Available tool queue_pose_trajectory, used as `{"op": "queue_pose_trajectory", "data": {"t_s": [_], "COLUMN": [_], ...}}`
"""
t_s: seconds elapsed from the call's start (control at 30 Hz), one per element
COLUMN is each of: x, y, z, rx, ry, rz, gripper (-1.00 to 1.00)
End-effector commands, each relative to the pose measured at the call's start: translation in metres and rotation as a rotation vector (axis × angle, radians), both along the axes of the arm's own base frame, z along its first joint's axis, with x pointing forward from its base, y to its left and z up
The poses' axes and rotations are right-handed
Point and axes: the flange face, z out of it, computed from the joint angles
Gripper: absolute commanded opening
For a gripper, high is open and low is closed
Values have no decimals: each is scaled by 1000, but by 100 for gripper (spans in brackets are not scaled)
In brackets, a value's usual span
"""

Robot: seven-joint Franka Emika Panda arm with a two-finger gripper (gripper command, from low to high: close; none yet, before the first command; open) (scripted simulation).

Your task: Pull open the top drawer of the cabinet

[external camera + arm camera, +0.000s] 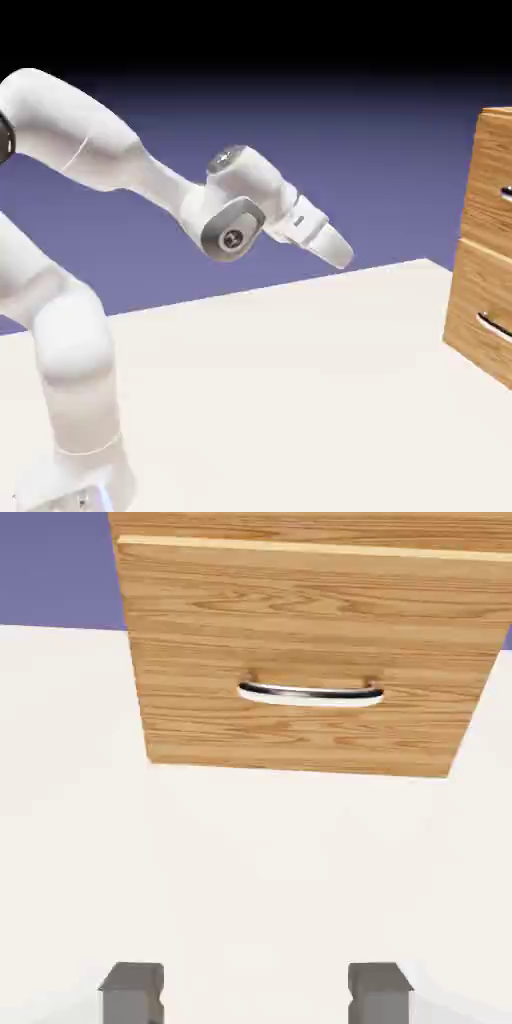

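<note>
Cabinet (pixel 485 220) stands on table (pixel 280 390), well apart from arm (pixel 165 185); fingers (pixel 133 994) point down-right in exterior view, wide apart, gripping nothing.

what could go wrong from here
The gripper might go for the wrong handle: the hand view centers on the lower drawer's handle, while the top drawer's handle shows only in the exterior view. The open fingers could also bump the drawer front if the arm advances without lining up.
</note>
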Motion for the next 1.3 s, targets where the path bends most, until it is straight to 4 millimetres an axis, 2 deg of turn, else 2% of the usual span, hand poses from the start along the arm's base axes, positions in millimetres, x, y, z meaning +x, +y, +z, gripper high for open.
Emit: {"op": "queue_pose_trajectory", "data": {"t_s": [0.0, 0.2, 0.37, 0.6, 0.77, 0.9, 1.0, 1.13, 1.27], "x": [8, 50, 76, 98, 108, 116, 124, 139, 160], "y": [9, 66, 113, 177, 219, 247, 264, 280, 284], "z": [-4, -39, -77, -125, -147, -153, -151, -139, -118], "rx": [-51, -322, -497, -672, -756, -808, -842, -887, -936], "ry": [17, 115, 173, 183, 124, 35, -53, -190, -340], "rz": [42, 315, 558, 899, 1118, 1261, 1343, 1410, 1423], "gripper": [0, 0, 0, 0, 0, 0, 0, 0, 0]}}
